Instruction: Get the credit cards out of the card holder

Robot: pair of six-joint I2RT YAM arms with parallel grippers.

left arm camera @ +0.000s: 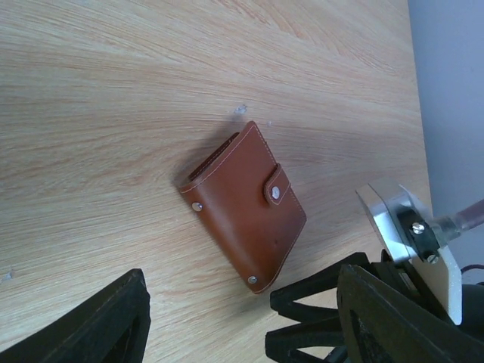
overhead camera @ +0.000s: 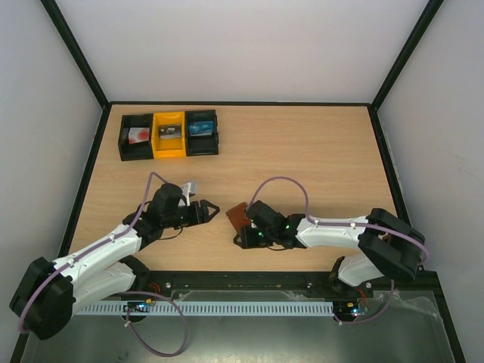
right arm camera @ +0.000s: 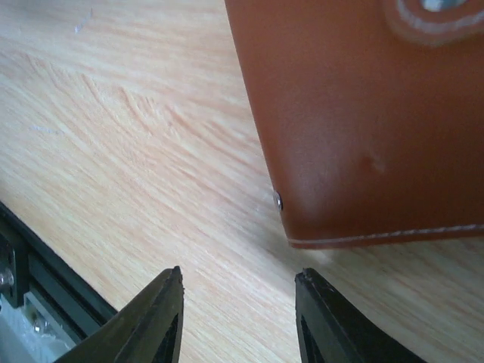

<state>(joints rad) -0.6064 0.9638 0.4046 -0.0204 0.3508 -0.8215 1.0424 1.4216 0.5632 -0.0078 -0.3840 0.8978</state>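
The card holder (overhead camera: pixel 236 215) is a brown leather wallet lying closed on the wooden table, its snap tab fastened. It shows whole in the left wrist view (left arm camera: pixel 246 208). In the right wrist view only its near corner (right arm camera: pixel 363 113) shows. No credit cards are visible; they are hidden or out of view. My left gripper (overhead camera: pixel 211 210) is open and empty just left of the wallet, with the wallet ahead of its fingers (left arm camera: pixel 91 325). My right gripper (overhead camera: pixel 243 233) is open and empty just in front of the wallet's near corner, with both fingertips (right arm camera: pixel 162 314) short of it.
Three small bins stand in a row at the table's back left: a black one (overhead camera: pixel 136 138), a yellow one (overhead camera: pixel 169 134) and another black one (overhead camera: pixel 202 132), each holding something. The right gripper's black fingers (left arm camera: pixel 325 310) show in the left wrist view, close beside the wallet.
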